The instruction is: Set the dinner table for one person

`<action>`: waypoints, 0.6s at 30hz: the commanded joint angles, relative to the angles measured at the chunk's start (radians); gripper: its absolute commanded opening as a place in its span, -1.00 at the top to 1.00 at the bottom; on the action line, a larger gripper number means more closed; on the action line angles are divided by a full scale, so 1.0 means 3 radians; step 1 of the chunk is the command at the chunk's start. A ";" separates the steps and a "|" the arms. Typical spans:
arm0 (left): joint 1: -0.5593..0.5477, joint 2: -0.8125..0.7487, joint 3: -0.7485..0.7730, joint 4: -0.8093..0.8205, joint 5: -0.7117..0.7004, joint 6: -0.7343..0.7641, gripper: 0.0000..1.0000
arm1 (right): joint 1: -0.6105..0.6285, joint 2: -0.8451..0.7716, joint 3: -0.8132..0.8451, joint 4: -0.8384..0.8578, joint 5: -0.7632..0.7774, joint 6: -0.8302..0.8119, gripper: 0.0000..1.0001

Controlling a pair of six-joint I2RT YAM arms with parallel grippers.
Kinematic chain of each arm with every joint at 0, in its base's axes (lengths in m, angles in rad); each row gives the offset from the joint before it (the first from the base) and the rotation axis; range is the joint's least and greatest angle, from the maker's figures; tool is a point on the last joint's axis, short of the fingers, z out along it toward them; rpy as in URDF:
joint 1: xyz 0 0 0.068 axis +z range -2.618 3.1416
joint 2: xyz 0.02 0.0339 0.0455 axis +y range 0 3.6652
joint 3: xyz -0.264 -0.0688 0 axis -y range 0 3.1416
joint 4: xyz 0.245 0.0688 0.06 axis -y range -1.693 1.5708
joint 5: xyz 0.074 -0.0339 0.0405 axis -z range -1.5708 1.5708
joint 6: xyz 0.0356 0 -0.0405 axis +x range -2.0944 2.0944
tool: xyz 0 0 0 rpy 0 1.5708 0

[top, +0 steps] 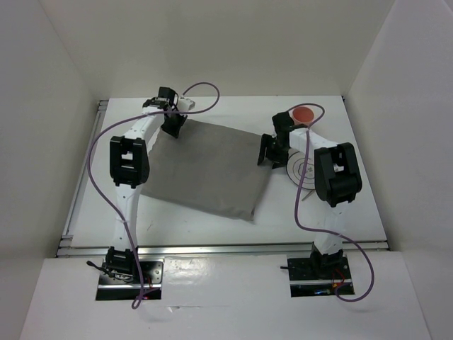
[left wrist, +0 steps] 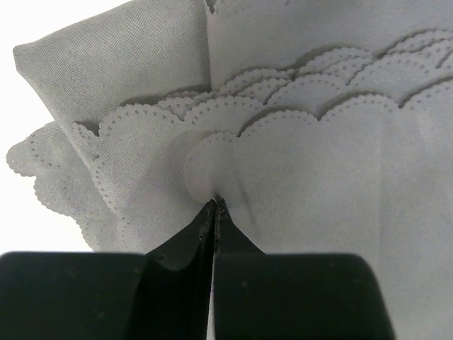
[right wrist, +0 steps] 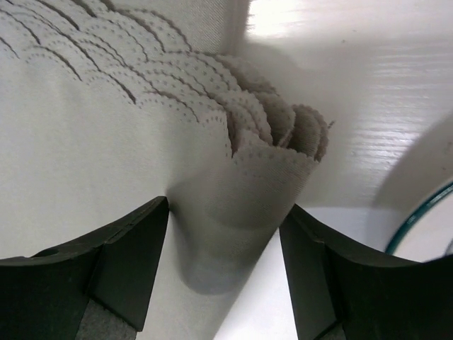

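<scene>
Here, cloth (top: 205,173): grey woven mat with a dotted scalloped edge, lying skewed mid-table.
Table (top: 212,230): smooth white rectangle with metal rails, under everything.
Left gripper (left wrist: 216,204): black fingers pinched tight on the cloth's far-left scallops.
Right gripper (right wrist: 226,207): spread apart, straddling the bunched right corner.
Plate (top: 303,168): white, round, half hidden under the right arm.
Red cup (top: 304,115): back right, just beyond the right gripper.

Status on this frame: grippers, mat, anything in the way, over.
Left gripper shut on grey mat, far-left scalloped edge. Right gripper open, astride mat's bunched corner. Mat skewed on dinner table. Plate close beside right gripper.
</scene>
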 commanded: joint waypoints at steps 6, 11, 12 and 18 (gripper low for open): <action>0.0000 -0.0330 -0.0303 0.0291 -0.0092 -0.0109 1.00 | -0.0026 -0.0302 0.0011 -0.0067 0.0125 -0.0111 0.21; 0.0000 -0.0493 -0.0221 0.0326 -0.0122 -0.0175 1.00 | -0.0057 -0.0302 0.0077 -0.0031 0.0124 -0.0045 1.00; 0.0000 -0.0534 -0.0221 0.0357 -0.0163 -0.0175 1.00 | -0.0057 -0.0302 0.0138 -0.0031 0.0124 -0.0121 1.00; 0.0030 -0.0841 -0.0365 0.0582 -0.0296 -0.0206 1.00 | 0.0015 -0.0536 0.0180 0.0275 0.0161 -0.0346 1.00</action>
